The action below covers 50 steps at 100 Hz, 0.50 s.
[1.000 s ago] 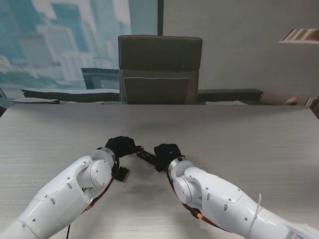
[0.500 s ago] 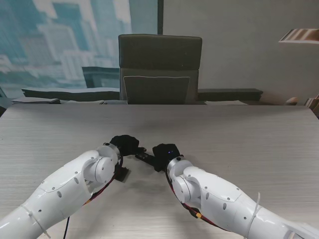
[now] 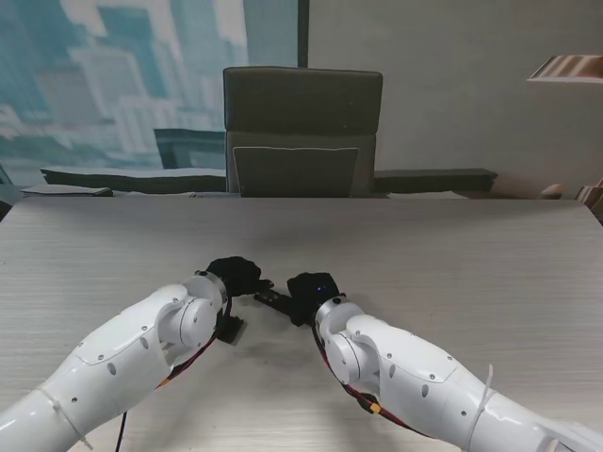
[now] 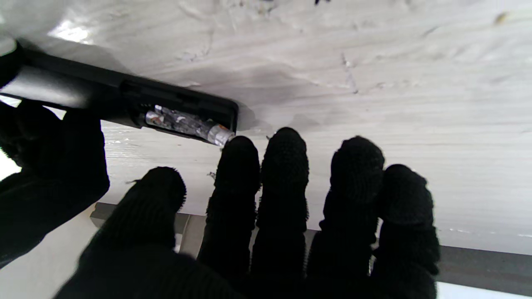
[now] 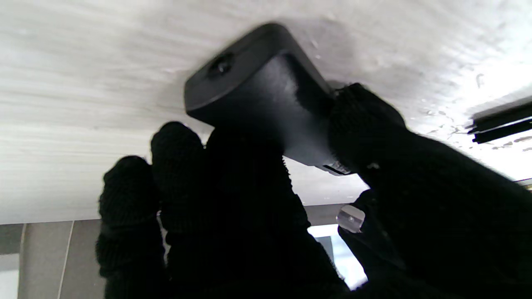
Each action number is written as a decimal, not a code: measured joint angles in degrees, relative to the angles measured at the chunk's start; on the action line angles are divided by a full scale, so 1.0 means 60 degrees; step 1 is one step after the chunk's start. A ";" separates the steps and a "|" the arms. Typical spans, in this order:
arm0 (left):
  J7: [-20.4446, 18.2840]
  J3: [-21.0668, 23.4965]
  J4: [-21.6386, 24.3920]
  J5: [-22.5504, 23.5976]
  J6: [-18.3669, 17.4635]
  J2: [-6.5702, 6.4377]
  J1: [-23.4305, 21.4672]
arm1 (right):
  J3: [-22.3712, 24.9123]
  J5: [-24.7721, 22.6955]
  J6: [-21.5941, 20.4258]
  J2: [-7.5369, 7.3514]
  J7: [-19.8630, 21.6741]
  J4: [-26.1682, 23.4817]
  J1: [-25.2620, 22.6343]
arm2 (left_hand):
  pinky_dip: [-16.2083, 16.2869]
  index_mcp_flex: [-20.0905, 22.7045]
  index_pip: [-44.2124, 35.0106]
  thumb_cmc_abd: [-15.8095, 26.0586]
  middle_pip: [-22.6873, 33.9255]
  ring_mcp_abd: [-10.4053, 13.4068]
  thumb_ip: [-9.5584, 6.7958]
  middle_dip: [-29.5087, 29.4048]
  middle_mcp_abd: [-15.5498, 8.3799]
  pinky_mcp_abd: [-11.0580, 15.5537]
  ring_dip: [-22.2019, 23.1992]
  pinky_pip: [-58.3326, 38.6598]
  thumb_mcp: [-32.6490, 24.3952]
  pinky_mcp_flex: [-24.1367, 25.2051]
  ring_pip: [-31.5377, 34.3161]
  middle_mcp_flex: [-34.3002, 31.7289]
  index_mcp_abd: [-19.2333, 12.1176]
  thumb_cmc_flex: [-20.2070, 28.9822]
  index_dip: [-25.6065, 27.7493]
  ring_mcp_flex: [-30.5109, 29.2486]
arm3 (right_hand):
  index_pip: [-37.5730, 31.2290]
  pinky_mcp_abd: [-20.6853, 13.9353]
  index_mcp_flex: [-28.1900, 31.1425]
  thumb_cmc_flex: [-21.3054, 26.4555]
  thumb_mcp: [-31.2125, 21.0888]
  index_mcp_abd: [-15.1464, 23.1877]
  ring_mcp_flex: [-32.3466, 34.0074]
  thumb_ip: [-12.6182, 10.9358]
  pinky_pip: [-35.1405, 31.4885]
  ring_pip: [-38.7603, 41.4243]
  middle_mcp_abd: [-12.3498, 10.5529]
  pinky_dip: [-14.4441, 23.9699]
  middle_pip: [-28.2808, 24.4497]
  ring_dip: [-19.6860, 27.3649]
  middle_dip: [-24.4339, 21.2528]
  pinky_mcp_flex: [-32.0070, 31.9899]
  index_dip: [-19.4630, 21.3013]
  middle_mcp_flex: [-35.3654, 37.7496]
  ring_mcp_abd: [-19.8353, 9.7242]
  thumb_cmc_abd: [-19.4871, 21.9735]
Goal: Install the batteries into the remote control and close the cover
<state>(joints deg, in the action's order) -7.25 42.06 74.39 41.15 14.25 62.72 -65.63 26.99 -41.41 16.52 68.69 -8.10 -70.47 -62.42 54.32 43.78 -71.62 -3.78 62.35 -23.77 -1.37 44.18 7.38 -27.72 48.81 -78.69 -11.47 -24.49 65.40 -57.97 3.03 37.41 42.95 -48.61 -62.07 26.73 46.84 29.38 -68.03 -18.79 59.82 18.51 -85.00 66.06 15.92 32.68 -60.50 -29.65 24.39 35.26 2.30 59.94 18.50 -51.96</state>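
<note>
The black remote control (image 3: 273, 298) lies between my two hands at the table's middle. In the left wrist view its battery bay (image 4: 183, 112) is uncovered, with a silver battery (image 4: 185, 123) lying in it. My left hand (image 3: 236, 275) holds nothing; its fingers are stretched out and one fingertip (image 4: 239, 153) touches the battery's end. My right hand (image 3: 309, 290) is shut on the remote's other end (image 5: 257, 91), thumb on one side and fingers on the other. A flat black strip (image 5: 498, 118), maybe the cover, lies on the table beyond the remote.
A small black part (image 3: 229, 327) sits under my left wrist; what it is cannot be told. The pale wood-grain table (image 3: 452, 254) stretches wide on both sides. A dark office chair (image 3: 301, 132) stands behind the far edge.
My left arm has swung a little to the right and its hand has closed in on the remote. The right hand has crept slightly left, still holding the remote.
</note>
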 measured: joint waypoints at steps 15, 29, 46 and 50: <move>-0.0016 -0.0019 0.0012 0.0001 0.0043 -0.0003 -0.0057 | 0.0005 -0.0004 0.0007 -0.0012 0.0033 -0.0047 -0.0019 | 0.0000 0.0000 0.0205 0.0000 -0.0033 -0.0001 0.0001 0.0000 0.0000 -0.0001 0.0000 0.0000 0.0000 0.0068 -0.0057 0.0025 0.0104 0.0011 -0.0165 0.0008 | 0.0000 0.0000 0.0001 0.0000 0.0000 0.0000 -0.0005 0.0000 0.0000 0.0000 0.0001 0.0000 0.0000 0.0000 0.0001 -0.0026 0.0002 0.0000 0.0001 0.0005; 0.0009 -0.0078 0.0012 0.0003 0.0090 -0.0005 -0.0080 | 0.0008 -0.0006 0.0011 -0.0019 0.0059 -0.0079 -0.0031 | 0.0000 0.0000 0.0307 -0.0002 -0.0144 -0.0001 0.0001 0.0000 0.0000 -0.0004 -0.0005 0.0000 -0.0144 0.0131 -0.0199 0.0091 0.0222 0.0162 -0.0290 0.0012 | 0.0000 0.0001 0.0001 0.0001 0.0000 0.0000 -0.0010 0.0000 0.0000 0.0002 0.0001 0.0001 -0.0001 0.0000 0.0010 -0.0039 0.0002 0.0000 0.0001 0.0006; 0.0098 -0.0103 -0.0020 -0.0050 0.0074 0.0005 -0.0096 | 0.0010 -0.0020 0.0017 -0.0026 0.0086 -0.0105 -0.0039 | -0.0006 0.0000 0.0326 -0.0175 -0.0202 -0.0001 0.0001 -0.0074 0.0000 -0.0004 -0.0095 0.0000 -0.0617 0.0172 -0.0288 0.0106 0.0222 0.0174 -0.0454 0.0025 | 0.0000 0.0003 0.0001 0.0001 0.0000 0.0000 -0.0038 0.0000 0.0000 0.0002 0.0001 0.0003 -0.0002 0.0001 0.0013 -0.0044 0.0003 0.0000 0.0001 0.0009; 0.0098 -0.0111 -0.0022 -0.0073 0.0064 0.0006 -0.0096 | 0.0011 -0.0029 0.0018 -0.0028 0.0090 -0.0109 -0.0041 | -0.0012 0.0000 0.0326 -0.0175 -0.0250 -0.0001 0.0001 -0.0076 0.0000 -0.0004 -0.0110 0.0000 -0.0681 0.0187 -0.0337 0.0109 0.0242 0.0174 -0.0463 0.0025 | 0.0000 0.0003 0.0001 0.0001 0.0000 0.0000 -0.0072 0.0000 0.0000 0.0003 0.0001 0.0003 -0.0002 0.0001 0.0013 -0.0059 0.0003 0.0000 0.0002 0.0009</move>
<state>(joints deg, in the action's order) -6.66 41.39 74.25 40.71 14.63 62.76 -66.20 27.06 -41.58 16.62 68.52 -7.56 -71.13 -62.67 54.25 43.78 -69.66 -4.83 60.85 -23.77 -1.36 43.73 7.37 -27.75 48.14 -78.69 -15.55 -23.37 63.38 -57.32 4.48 38.45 40.17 -48.46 -62.07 26.74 46.84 29.39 -68.03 -18.79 59.38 18.51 -85.00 66.07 15.92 32.69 -60.51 -29.65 24.47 34.90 2.32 59.94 18.51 -51.90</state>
